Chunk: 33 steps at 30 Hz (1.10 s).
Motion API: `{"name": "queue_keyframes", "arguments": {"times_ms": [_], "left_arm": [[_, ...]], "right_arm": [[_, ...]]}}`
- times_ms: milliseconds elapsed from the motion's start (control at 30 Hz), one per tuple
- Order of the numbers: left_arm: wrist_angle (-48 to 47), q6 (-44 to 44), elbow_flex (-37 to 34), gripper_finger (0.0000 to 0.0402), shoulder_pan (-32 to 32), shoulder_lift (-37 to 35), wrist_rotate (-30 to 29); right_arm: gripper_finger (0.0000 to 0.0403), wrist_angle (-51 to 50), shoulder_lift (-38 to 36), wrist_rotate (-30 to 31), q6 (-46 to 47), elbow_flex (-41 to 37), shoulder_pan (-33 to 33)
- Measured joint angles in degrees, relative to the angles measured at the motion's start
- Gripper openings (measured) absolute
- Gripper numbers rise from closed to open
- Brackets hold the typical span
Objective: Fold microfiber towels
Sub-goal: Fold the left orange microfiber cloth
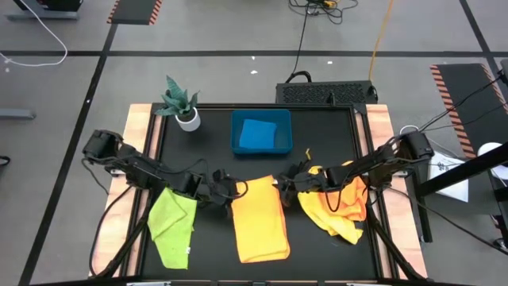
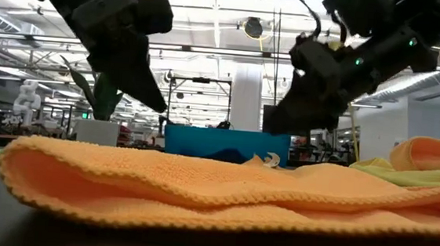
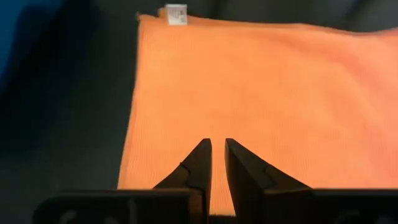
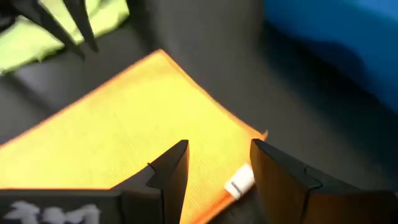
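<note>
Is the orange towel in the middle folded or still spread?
Folded: the orange towel shows doubled layers with a rounded fold edge in the low view.

From where I stand, nothing written can be read. The orange towel (image 3: 261,106) carries a small white tag (image 3: 176,14) at one corner, but its print is too small to make out. The same tag (image 4: 239,183) shows in the right wrist view, blank to the eye.
</note>
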Motion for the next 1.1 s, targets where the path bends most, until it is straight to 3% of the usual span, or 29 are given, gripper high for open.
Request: {"name": "queue_keyframes", "arguments": {"times_ms": [167,300,400,633,733,833,933,1100], "left_arm": [[1.7,0.2,-1.1,0.0047,-0.8,-0.1,5.2],[3.5,0.7,-0.7,0.0047,-1.9,-4.9,6.5],[-0.7,1.0,-1.0,0.0058,-2.5,-9.3,6.1],[-7.0,-2.1,-0.8,0.0164,-3.3,-15.4,1.3],[-9.9,-11.4,-0.8,0.0219,-2.8,-14.8,0.4],[-12.5,-20.2,-1.0,0.0264,-1.8,-11.4,3.5],[-10.9,-25.2,-2.7,0.0291,-1.0,-8.6,5.0],[2.7,-30.9,-11.5,0.03,1.3,-6.8,5.3]], "right_arm": [[0.0186,0.8,1.8,-1.2,0.5,-0.1,-0.2],[0.0215,2.2,0.4,-2.6,-1.4,0.0,-0.3],[0.0232,2.2,-0.8,-2.6,-2.6,0.0,-0.4],[0.0247,1.7,-1.5,-2.8,-4.7,-0.1,-0.4],[0.0247,-1.9,-1.5,-2.7,-2.3,0.0,-0.4],[0.0247,-5.6,-1.5,-3.4,1.9,0.0,-0.9],[0.0247,-5.8,-1.5,-5.9,3.1,-0.1,-1.8],[0.0247,-4.3,-1.5,-8.2,3.2,-1.7,-2.4]]}}
